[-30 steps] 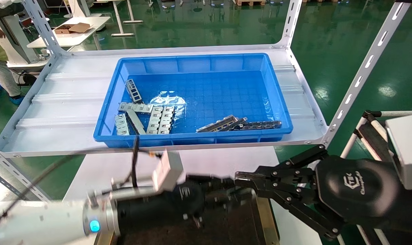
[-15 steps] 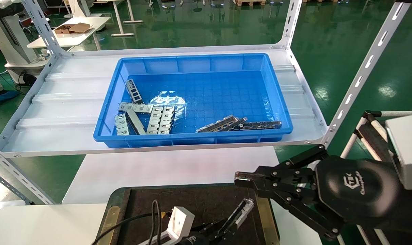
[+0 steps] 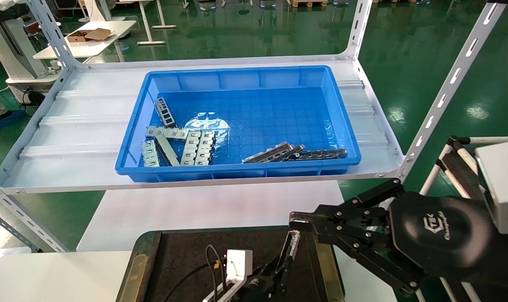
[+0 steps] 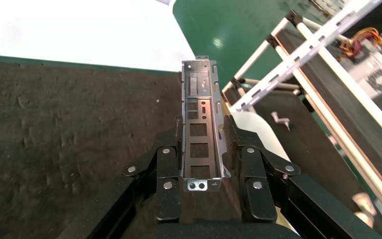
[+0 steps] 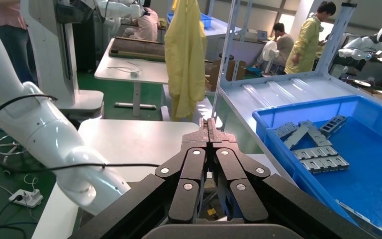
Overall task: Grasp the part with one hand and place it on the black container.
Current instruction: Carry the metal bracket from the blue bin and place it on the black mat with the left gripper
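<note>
My left gripper (image 3: 281, 262) is at the bottom edge of the head view, over the black container (image 3: 182, 256). It is shut on the part (image 3: 291, 245), a silver-grey channel with rectangular cutouts. In the left wrist view the part (image 4: 201, 107) sits between the two fingers (image 4: 167, 159) of the left gripper (image 4: 203, 130), its far end reaching past the container (image 4: 54, 129) at its far edge. I cannot tell whether the part touches the tray. My right gripper (image 3: 295, 220) is shut and empty, parked at the front right beside the container's right edge; it also shows in the right wrist view (image 5: 209, 124).
A blue bin (image 3: 342, 126) on the white shelf (image 3: 77, 126) behind holds several metal pieces (image 3: 195, 147) and darker strips (image 3: 317, 154). The shelf uprights (image 3: 443, 96) stand at the left and right. A white table (image 3: 174, 209) lies under the shelf. The bin also shows in the right wrist view (image 5: 288, 144).
My left arm has dropped from a blurred stretch across the front to low over the container. The held part has turned from slanting right to pointing more straight away. The right arm has not moved.
</note>
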`<action>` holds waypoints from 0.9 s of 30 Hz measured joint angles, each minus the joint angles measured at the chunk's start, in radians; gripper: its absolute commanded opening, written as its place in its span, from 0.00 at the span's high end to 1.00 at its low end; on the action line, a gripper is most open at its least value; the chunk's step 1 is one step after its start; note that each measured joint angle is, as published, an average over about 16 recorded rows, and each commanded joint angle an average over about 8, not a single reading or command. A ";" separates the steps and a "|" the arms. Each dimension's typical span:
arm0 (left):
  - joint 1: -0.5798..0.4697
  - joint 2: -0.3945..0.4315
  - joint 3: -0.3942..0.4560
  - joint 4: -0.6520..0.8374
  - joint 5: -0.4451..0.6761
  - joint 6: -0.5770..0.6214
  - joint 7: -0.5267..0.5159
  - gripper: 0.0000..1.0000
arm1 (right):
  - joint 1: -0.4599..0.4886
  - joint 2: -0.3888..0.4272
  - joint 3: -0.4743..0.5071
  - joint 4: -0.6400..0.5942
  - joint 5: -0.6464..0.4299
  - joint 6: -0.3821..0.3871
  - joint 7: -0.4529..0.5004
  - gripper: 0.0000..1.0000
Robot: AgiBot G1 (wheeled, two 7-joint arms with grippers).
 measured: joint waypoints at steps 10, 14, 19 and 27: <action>-0.018 0.074 0.040 0.051 0.003 -0.137 -0.031 1.00 | 0.000 0.000 0.000 0.000 0.000 0.000 0.000 1.00; -0.029 0.081 0.068 0.064 0.008 -0.176 -0.063 1.00 | 0.000 0.000 0.000 0.000 0.000 0.000 0.000 1.00; -0.046 0.084 0.113 0.082 0.018 -0.223 -0.118 1.00 | 0.000 0.000 0.000 0.000 0.000 0.000 0.000 1.00; -0.073 0.086 0.195 0.121 0.057 -0.286 -0.232 1.00 | 0.000 0.000 0.000 0.000 0.000 0.000 0.000 1.00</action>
